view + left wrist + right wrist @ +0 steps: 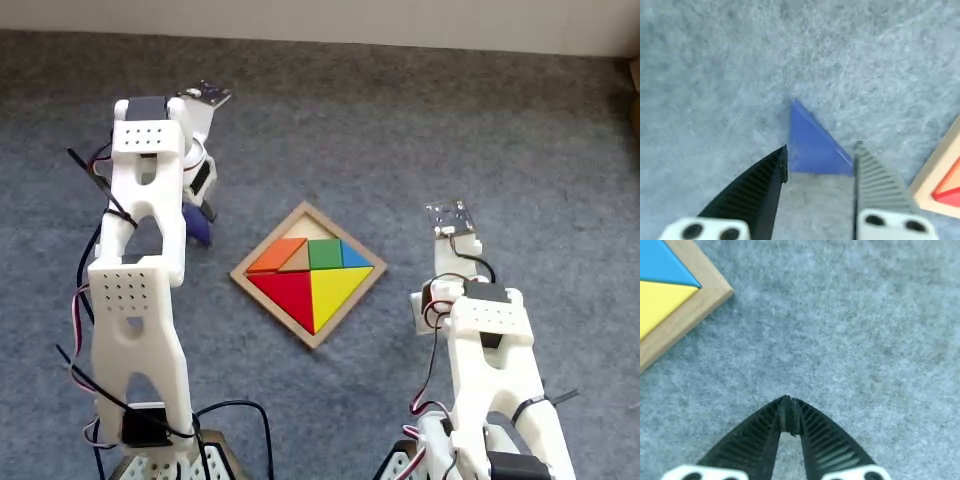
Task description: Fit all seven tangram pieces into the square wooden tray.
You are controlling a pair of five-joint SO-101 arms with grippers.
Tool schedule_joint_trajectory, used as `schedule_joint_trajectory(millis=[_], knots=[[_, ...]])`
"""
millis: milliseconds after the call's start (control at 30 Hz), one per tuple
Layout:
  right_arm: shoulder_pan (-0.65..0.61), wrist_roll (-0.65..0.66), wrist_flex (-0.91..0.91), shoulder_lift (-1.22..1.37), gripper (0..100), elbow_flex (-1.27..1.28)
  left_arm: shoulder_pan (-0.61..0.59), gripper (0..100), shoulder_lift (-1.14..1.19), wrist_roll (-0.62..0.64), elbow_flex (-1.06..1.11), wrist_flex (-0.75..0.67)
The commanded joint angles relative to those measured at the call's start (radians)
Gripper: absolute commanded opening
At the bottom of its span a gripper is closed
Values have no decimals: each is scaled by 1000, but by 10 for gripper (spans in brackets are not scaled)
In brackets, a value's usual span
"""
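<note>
The square wooden tray [270, 308] lies cornerwise mid-table. It holds orange [275, 255], tan [297, 262], green [325, 253], light blue [354, 256], red [288, 293] and yellow [338, 290] pieces. Bare floor shows at its far corner [312, 228]. A dark blue triangle [812, 147] lies flat on the carpet left of the tray [935, 190], also in the high view [198, 230]. My left gripper [821, 148] is open, low over it, one finger on each side. My right gripper [789, 421] is shut on nothing, over carpet right of the tray [695, 310].
Grey carpet covers the whole table. The left arm [140, 280] stands along the left side, the right arm [490, 360] at the lower right. Open carpet lies behind and in front of the tray.
</note>
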Motion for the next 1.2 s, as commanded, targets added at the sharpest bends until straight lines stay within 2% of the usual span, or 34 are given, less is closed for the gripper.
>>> schedule_joint_trajectory(millis=[0,67,233,467,900,1167], knots=[[15,-5,-15,-36,5,-4,-21,283,-50,192,-39,35],[15,-5,-15,-36,5,-4,-45,280,-48,269,-39,35],[15,-5,-15,-36,5,-4,-67,269,2,315,-44,35],[15,-5,-15,-36,5,-4,-61,239,120,316,-44,8],[15,-5,-15,-36,5,-4,-25,139,122,307,-47,9],[15,-5,-15,-36,5,-4,16,136,45,83,-105,63]])
